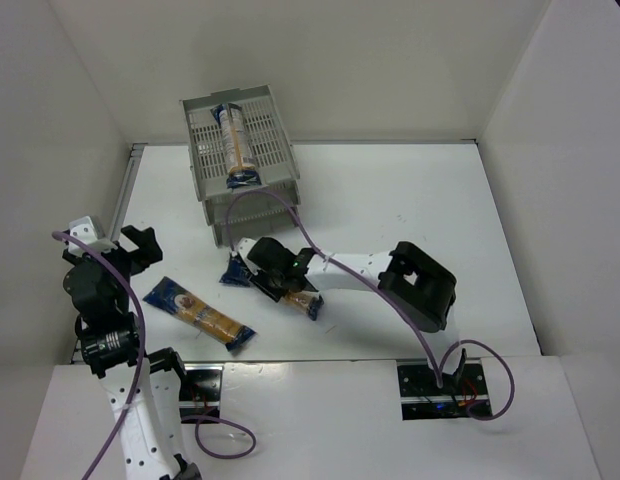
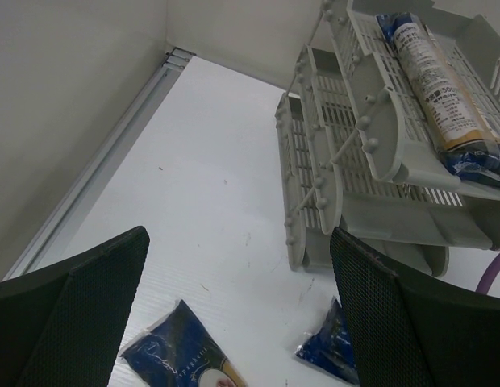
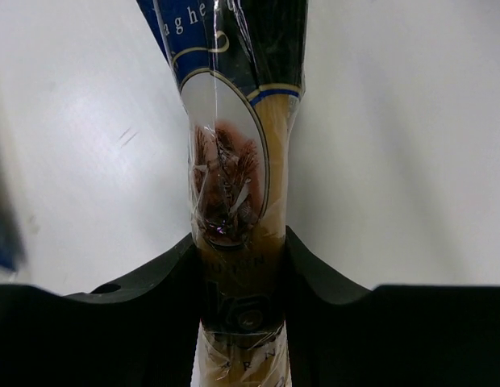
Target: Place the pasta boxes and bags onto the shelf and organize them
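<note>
Right gripper (image 3: 240, 251) pinches the pasta packet (image 3: 234, 161) mid-length; I must lift it level toward the shelf (image 1: 273, 135); left gripper (image 2: 238, 234) open.

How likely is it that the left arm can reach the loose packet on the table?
Probably yes: the loose packet lies uncovered close to the left gripper, jaws open, nothing between them.

The right hand (image 1: 278, 278) is hiding the middle of a packet (image 1: 308, 303); only its two ends are showing.
</note>
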Robot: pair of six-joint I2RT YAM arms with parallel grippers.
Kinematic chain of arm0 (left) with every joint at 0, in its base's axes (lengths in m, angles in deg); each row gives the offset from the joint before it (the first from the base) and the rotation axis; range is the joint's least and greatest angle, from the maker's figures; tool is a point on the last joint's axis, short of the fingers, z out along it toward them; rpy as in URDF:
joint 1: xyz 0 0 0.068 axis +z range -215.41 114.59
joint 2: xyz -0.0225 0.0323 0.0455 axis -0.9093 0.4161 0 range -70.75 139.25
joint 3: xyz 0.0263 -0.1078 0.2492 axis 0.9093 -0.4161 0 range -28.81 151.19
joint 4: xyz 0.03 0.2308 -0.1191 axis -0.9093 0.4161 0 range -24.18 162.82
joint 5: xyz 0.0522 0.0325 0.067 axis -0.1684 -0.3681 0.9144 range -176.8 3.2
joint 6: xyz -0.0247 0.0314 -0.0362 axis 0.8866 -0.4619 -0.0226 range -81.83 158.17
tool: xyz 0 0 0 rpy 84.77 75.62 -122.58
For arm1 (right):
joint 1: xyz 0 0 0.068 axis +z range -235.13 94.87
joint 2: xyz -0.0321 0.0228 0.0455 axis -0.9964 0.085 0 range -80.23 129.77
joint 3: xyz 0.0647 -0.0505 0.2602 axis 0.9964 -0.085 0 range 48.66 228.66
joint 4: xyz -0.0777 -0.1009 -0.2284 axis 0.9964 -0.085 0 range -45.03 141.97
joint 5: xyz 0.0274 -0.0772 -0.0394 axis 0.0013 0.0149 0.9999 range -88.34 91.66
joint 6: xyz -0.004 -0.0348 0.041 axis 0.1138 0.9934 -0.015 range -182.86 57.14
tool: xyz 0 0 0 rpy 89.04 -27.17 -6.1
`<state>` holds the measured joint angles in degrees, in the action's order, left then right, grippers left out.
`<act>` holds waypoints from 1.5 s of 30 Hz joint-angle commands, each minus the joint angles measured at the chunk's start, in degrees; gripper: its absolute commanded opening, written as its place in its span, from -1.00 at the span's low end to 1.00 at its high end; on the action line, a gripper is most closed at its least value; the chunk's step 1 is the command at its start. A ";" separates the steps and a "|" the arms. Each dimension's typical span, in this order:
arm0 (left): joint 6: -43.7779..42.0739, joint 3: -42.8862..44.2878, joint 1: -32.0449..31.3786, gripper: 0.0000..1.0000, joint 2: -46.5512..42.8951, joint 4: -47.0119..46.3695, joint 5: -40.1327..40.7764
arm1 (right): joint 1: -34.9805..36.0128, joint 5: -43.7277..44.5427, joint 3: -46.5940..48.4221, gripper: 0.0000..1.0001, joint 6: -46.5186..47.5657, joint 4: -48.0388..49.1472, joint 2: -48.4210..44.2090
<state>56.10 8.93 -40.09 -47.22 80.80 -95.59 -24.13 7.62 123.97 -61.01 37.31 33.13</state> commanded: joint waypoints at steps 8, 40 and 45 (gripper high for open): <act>-0.79 -0.47 0.34 1.00 -1.20 -2.15 0.18 | -3.77 -24.58 7.13 -1.00 0.80 -10.91 -15.26; 0.79 0.06 1.40 1.00 -1.73 -2.67 -3.50 | -12.04 -6.67 28.05 -1.00 -25.75 -9.95 -4.47; 0.26 0.06 0.87 1.00 -1.20 -3.20 -8.15 | -12.04 -6.04 28.58 -1.00 -26.81 -11.00 -3.06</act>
<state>56.32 8.32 -39.19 -48.40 80.76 -99.24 -35.92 -0.12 147.36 -85.21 21.79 31.63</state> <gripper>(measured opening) 1.001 0.432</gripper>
